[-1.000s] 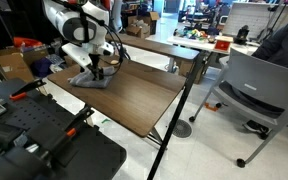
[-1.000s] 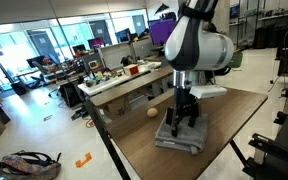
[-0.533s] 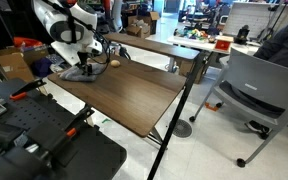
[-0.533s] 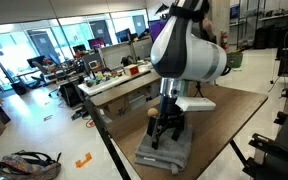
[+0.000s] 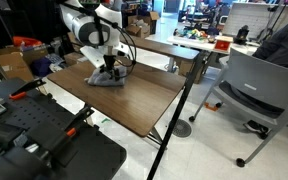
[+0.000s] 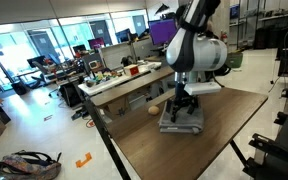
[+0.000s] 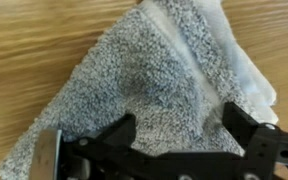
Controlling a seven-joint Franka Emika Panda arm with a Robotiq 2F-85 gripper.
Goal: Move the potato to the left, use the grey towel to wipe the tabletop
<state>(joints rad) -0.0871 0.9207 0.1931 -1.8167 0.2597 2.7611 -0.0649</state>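
Gripper point(image 6: 182, 110) is down on the grey towel point(image 6: 181, 125), which lies flat on the tabletop point(image 6: 184, 155). In the wrist view the fingers point(image 7: 246, 128) sit fully apart with a ridge of towel point(image 7: 154, 90) between them. That reads as resting open over the fold, not clamped on it.

Potato point(image 6: 154, 108) is just beside the towel, apart from it, on the towel's side toward the table edge that faces the office desks. In an exterior view the towel point(image 5: 106, 81) shows under the gripper point(image 5: 108, 70), but the potato can't be made out there; probably behind the arm.

Judgement: the potato looks already placed and the wiping step is underway.

Key relation: the towel's long axis runs roughly along the table edge. Most of the bare wood lies on the towel's side away from the potato. A stroke that way has open room, while one toward the potato risks nudging it off the edge.
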